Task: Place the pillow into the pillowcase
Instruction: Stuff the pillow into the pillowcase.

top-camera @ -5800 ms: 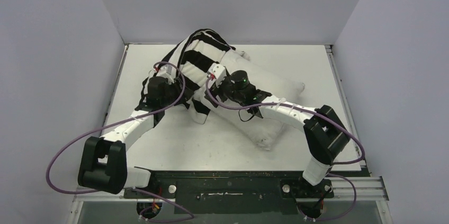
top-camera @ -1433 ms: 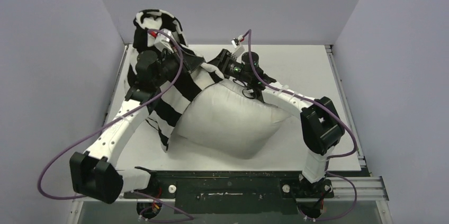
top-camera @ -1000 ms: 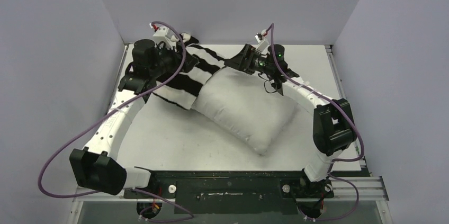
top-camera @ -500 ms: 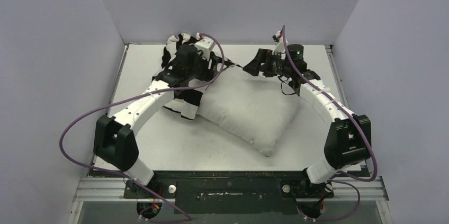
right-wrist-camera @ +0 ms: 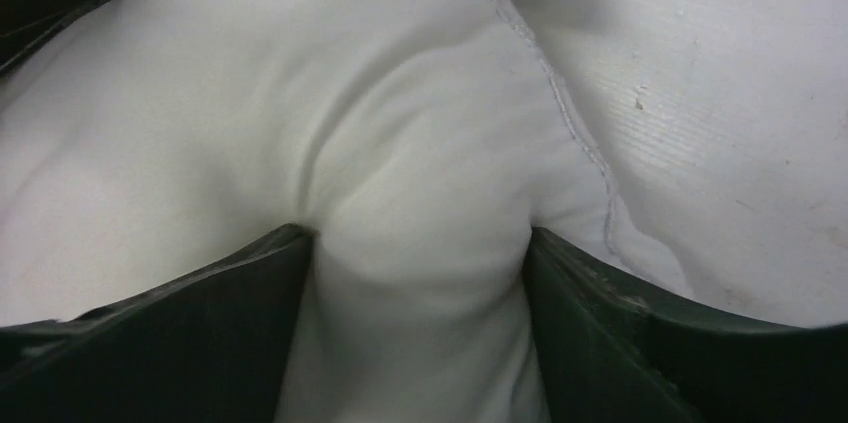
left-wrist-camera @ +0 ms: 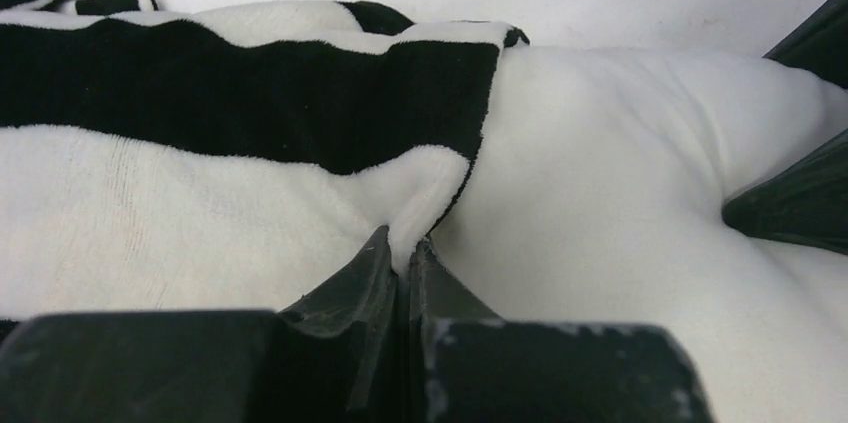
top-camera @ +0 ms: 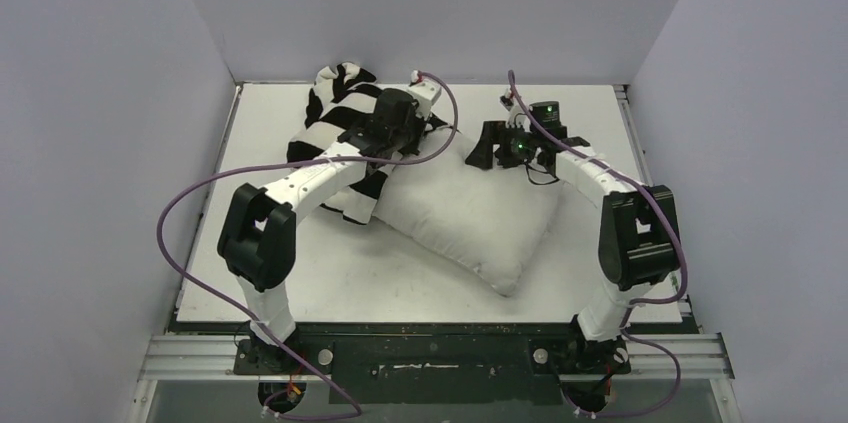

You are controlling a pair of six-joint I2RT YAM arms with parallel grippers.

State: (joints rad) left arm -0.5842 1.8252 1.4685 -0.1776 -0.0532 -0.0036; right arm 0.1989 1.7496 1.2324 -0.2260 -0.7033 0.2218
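Note:
The plump off-white pillow lies slanted across the middle of the table. Its far left end sits in the black-and-white striped pillowcase, which is bunched toward the back left. My left gripper is at the mouth of the pillowcase, shut on a fold of its white hem, right beside the pillow. My right gripper is on the pillow's far end; its fingers stand wide, pressing a bulge of pillow between them.
The white table is walled in by pale panels on the left, back and right. Both arms reach in from their bases at the near edge, with purple cables looping beside them. The right gripper's dark fingers show in the left wrist view.
The left arm swung right from the back left corner, and its jaws shut on the pillowcase hem. The right gripper dropped onto the pillow's far end. The pillow stayed plump.

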